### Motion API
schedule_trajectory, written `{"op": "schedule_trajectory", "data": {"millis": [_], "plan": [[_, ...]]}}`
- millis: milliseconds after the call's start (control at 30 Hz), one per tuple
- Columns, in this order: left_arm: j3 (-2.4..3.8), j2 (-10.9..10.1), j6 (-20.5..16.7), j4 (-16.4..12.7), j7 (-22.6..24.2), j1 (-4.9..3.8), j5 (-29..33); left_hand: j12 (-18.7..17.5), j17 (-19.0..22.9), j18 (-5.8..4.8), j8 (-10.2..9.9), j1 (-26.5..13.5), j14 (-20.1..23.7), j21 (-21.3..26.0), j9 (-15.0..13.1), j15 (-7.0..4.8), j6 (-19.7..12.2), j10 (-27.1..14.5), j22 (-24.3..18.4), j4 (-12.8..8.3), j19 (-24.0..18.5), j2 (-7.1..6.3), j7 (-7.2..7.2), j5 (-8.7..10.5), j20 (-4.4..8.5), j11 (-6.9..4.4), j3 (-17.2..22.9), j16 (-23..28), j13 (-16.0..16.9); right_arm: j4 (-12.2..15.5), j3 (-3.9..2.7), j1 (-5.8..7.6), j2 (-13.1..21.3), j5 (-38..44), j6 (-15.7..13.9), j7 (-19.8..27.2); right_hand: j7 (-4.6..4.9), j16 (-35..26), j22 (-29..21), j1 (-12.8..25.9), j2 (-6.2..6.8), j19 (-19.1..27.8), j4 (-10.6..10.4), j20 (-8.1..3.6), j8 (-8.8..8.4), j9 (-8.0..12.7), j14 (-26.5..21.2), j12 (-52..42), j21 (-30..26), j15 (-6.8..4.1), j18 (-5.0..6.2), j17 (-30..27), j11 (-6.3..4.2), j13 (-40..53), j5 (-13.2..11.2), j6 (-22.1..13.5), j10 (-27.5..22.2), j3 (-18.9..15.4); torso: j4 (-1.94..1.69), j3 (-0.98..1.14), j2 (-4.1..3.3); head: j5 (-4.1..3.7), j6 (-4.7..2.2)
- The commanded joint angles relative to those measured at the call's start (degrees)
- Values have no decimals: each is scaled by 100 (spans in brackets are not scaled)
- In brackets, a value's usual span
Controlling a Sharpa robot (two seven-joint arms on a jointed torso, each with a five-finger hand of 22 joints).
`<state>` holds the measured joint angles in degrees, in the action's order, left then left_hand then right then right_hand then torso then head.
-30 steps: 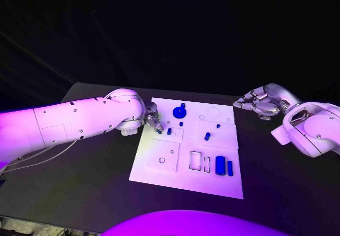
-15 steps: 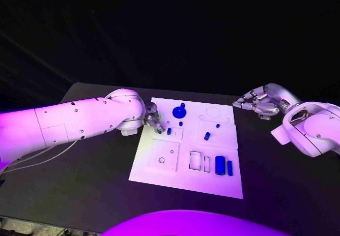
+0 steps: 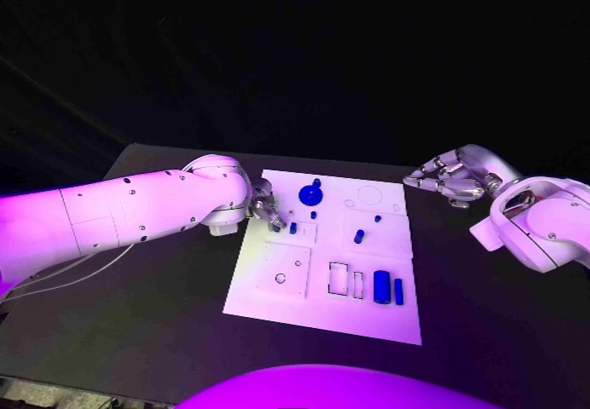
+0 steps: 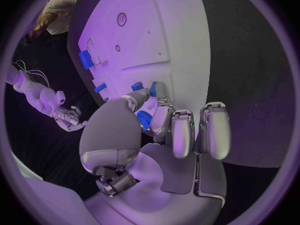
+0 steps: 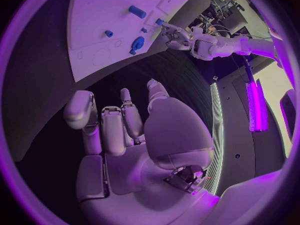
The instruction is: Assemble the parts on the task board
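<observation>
The white task board [image 3: 277,294] lies in the middle of the black table. My left hand [image 3: 268,213] is at the board's left edge. Its thumb and a fingertip [image 4: 160,92] pinch a small blue part [image 3: 292,227] that stands on the board there [image 4: 136,86]. A round blue part [image 3: 311,194] with a knob sits just beyond it. Another small blue part [image 3: 358,236] stands mid-board, and two long blue blocks [image 3: 383,284] lie near the front right. My right hand [image 3: 445,181] hovers off the board's far right corner, fingers curled in with nothing in them [image 5: 119,125].
The board [image 4: 175,30] has empty cut-outs: a round hole [image 3: 280,277], narrow slots [image 3: 338,279] and a ring outline [image 3: 370,195]. Bare black table [image 3: 160,290] lies to the left, right and front of the board.
</observation>
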<state>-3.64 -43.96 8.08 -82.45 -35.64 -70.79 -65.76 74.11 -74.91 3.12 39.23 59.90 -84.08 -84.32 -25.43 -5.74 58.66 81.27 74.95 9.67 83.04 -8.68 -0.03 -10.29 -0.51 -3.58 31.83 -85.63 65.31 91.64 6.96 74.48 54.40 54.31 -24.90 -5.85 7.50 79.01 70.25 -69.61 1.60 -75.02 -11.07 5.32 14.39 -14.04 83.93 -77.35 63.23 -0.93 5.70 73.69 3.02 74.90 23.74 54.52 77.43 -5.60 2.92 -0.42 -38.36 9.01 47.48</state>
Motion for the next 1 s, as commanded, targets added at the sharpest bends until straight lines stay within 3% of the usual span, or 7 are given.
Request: {"op": "schedule_trajectory", "data": {"millis": [33,167,300,500,733,1000], "plan": [[-2,11,75,16,9,5,-3,16,-853,-53,-14,-39,-428,-22,13,-45,23,38,404,35,55,10,22,23,4,7,-88,5,12,6,-1,-1,3,16,5,31,-19,-27,-7,-10,-49,-7,-26,-45,8,-9,241,-7,-24,-47,51,0,-30,9,40,-35,-6,-20,0,-1,-2,-7,0],[1,5,80,5,15,5,2,18,-853,-53,-22,-52,-428,-22,59,-42,51,38,408,154,55,-77,14,17,2,7,-431,5,22,2,-1,-1,4,16,6,33,-19,-27,-7,-10,-49,-7,-26,-45,8,-9,241,-7,-24,-47,51,0,-30,9,40,-35,-6,-20,3,-2,1,-8,-4],[9,-7,55,-16,18,6,23,24,-853,-53,-31,-130,-428,-21,119,-34,96,44,414,402,56,-150,31,34,1,14,-1068,5,42,-2,-1,-1,3,16,6,34,-19,-27,-7,-10,-49,-7,-26,-45,8,-9,241,-7,-24,-47,51,0,-30,9,40,-35,-6,-20,1,-2,-2,-16,-6],[26,-51,-29,-67,21,6,46,30,-854,-55,-39,-101,-428,-23,177,-41,116,51,426,650,62,-66,23,29,1,12,-1719,5,64,-7,-1,-1,1,16,5,38,-21,-45,-15,-19,-48,-5,-41,-47,29,-17,238,-2,-44,-49,54,-18,-32,0,50,-44,-11,-42,0,-4,-2,-25,-11],[60,-133,-147,-148,23,5,73,30,-855,-56,-36,-68,-428,-26,204,-43,124,54,434,689,66,44,21,23,6,9,-1986,4,74,-16,-1,-2,-3,16,6,44,-21,-45,-15,-19,-48,-5,-41,-47,29,-17,238,-2,-44,-49,54,-18,-32,0,50,-44,-11,-42,1,-2,-1,-31,-8],[171,-244,-478,-302,60,-4,328,-128,-847,-12,-69,-4,-425,75,240,-36,35,-58,249,688,-45,164,52,15,5,32,-2167,11,-141,-29,-1,-4,-8,16,11,48,-21,-45,-15,-19,-48,-5,-41,-47,29,-17,238,-2,-44,-49,54,-18,-32,0,50,-44,-11,-42,-1,-3,-1,-41,-7]]}}
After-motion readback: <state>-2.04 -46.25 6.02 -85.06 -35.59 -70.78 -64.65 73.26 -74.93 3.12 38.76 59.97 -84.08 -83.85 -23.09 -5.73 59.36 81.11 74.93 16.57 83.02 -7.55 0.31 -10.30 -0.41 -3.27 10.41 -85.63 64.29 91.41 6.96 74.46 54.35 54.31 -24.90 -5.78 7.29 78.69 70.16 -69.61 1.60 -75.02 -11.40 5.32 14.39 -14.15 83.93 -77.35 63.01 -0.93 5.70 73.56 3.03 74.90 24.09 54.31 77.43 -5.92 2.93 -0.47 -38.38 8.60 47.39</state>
